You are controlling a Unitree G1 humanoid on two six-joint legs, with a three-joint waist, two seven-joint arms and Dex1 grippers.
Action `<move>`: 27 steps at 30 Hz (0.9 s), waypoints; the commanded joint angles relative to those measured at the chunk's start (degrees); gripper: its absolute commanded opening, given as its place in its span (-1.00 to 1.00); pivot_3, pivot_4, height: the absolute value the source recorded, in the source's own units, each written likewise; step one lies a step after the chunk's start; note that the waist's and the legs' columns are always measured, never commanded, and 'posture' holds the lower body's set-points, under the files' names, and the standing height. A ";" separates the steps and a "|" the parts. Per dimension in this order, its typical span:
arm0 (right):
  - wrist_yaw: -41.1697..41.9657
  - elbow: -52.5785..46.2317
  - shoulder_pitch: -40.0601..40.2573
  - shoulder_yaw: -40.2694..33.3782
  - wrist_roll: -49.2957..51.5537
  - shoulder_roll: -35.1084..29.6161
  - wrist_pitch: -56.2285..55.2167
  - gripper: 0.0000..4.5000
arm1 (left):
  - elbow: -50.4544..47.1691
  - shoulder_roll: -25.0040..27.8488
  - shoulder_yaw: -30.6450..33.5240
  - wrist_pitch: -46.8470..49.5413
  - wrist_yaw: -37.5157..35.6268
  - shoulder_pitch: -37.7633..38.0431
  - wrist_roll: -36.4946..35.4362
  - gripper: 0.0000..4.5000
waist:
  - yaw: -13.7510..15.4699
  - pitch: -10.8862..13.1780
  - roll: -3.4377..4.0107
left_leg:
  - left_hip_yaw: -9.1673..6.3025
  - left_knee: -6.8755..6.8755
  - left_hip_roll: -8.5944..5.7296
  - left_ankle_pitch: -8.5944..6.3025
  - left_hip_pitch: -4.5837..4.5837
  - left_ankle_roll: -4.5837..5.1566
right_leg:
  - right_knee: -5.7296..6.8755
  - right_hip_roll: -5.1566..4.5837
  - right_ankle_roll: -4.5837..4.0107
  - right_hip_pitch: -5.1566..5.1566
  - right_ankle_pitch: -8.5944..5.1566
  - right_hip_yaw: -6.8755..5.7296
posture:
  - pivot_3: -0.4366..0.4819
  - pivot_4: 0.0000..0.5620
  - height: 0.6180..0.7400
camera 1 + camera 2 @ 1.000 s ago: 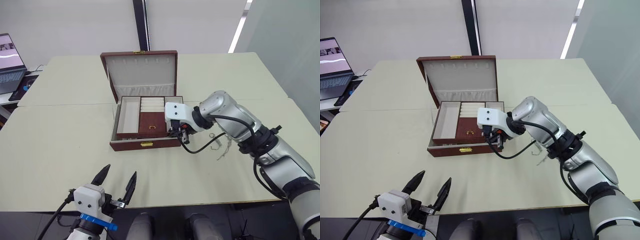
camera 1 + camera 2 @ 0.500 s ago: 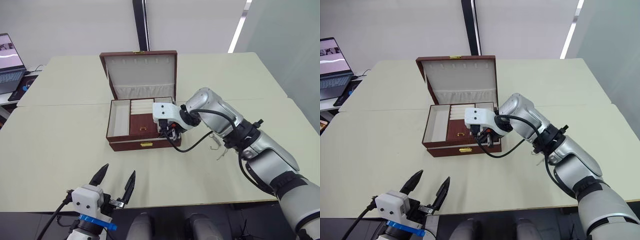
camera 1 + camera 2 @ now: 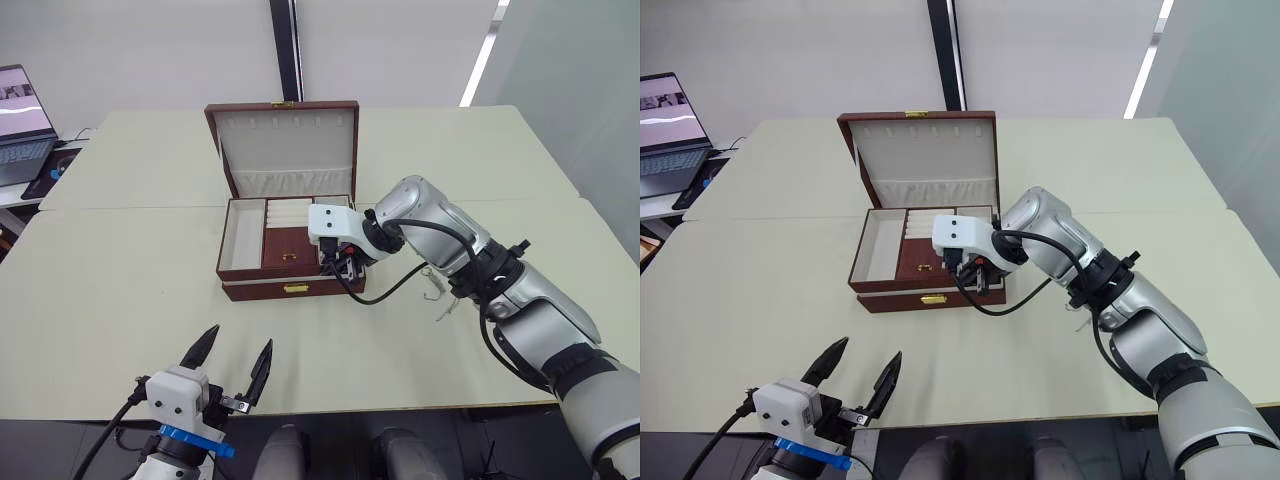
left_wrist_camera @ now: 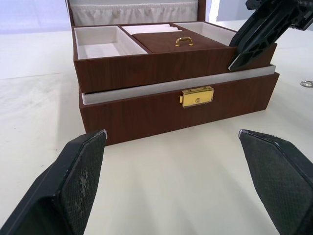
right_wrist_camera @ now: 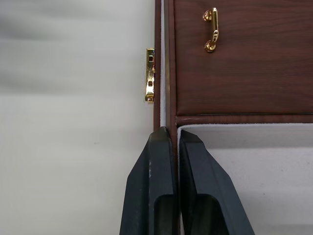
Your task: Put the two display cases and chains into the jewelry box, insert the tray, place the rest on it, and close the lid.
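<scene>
While the jewelry box (image 3: 292, 287) sits near the middle of the pale table (image 3: 120, 280), its lid (image 3: 285, 150) stands raised at the 12 o'clock side, cream lining and a row of hooks facing forward. Resting in the top of the box, the tray (image 3: 280, 245) shows a cream compartment at 9 o'clock, ring rolls toward 12 o'clock, and a dark red centre section with a small gold handle (image 5: 212, 29). At the tray's 3 o'clock end, the right gripper (image 3: 343, 266) has its two black fingers (image 5: 151, 196) pinched together on the tray's front rim, one finger outside the wall and one inside the cream compartment. Just below, the gold clasp (image 4: 196, 96) marks the box's front face. Toward 3 o'clock of the box, thin silvery chains (image 3: 441, 292) lie loose on the table, well apart from it. Near the table's 6 o'clock edge, the left gripper (image 3: 228, 363) hovers with its fingers spread apart, holding nothing. A laptop (image 3: 22, 125) stands at 10 o'clock.
</scene>
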 commanded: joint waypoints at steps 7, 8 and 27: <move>0.02 -2.01 1.26 -0.29 -0.67 -1.64 1.17 -0.99 | -0.97 0.85 -0.45 0.72 -0.07 -0.80 -0.49 1.00 | 0.02 0.00 0.00 | 0.00 0.00 -0.02 0.00 -0.02 0.00 | -0.01 -0.02 0.00 0.00 0.00 0.00 | -0.05 -0.47 1.00; -0.10 -1.96 1.24 -0.36 -0.65 -1.52 1.15 -0.99 | -1.05 0.95 -0.38 0.88 -0.06 -0.91 -0.56 1.00 | 0.02 0.00 0.00 | 0.01 0.00 -0.02 0.00 -0.02 0.00 | -0.01 -0.02 0.00 0.00 0.00 0.01 | -0.05 -0.47 1.00; -8.38 0.53 3.46 -19.00 11.15 7.98 -2.12 0.77 | -2.70 1.64 -0.17 3.86 0.47 -2.33 -1.03 1.00 | -0.21 0.00 0.00 | 0.01 -0.03 0.03 0.00 -0.01 0.00 | 0.02 0.02 0.00 -0.03 0.00 0.01 | -0.05 -0.47 1.00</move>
